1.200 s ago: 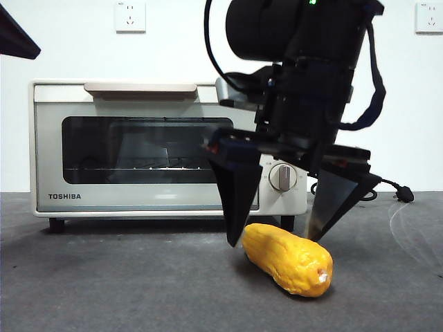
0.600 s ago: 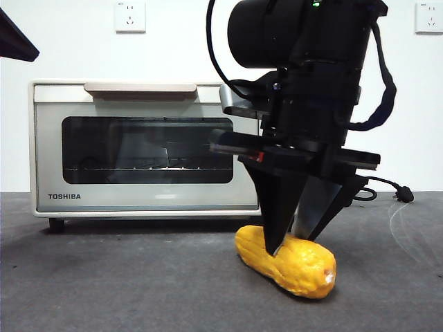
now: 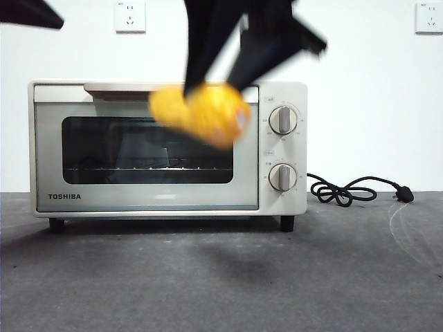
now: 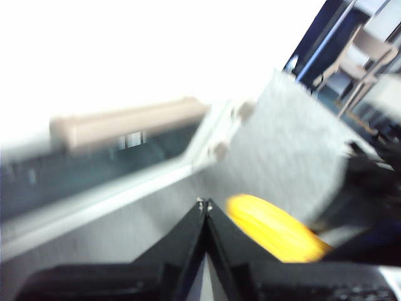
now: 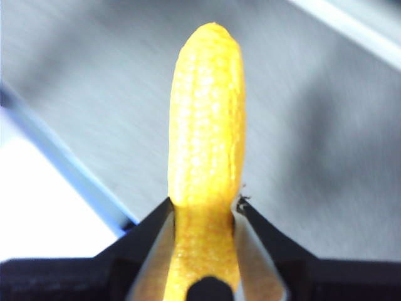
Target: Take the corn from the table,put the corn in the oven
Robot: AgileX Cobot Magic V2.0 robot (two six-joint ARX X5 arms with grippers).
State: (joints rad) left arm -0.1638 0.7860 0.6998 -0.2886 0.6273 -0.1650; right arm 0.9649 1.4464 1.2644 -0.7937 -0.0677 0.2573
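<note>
The yellow corn (image 3: 204, 114) hangs blurred in mid-air, level with the upper part of the oven door, well above the table (image 3: 208, 290). My right gripper (image 3: 211, 88) comes down from above and is shut on it. In the right wrist view the black jaws (image 5: 203, 204) clamp one end of the corn (image 5: 207, 125). The cream Toshiba oven (image 3: 159, 200) stands behind with its door closed, handle (image 3: 138, 88) along the top. My left gripper (image 4: 204, 204) is shut on nothing, a black tip at the top left corner (image 3: 28, 12); its view shows the corn (image 4: 272, 229) and the handle (image 4: 125, 122).
Two round knobs (image 3: 282, 120) (image 3: 282, 177) sit on the oven's right panel. A black cord (image 3: 346, 188) with a plug lies on the table to the oven's right. Wall sockets (image 3: 130, 15) (image 3: 429, 16) sit high on the white wall.
The right gripper closed around the corn on the table, then lifted it up and to the left, in front of the oven door. The left arm's tip shifted slightly.
</note>
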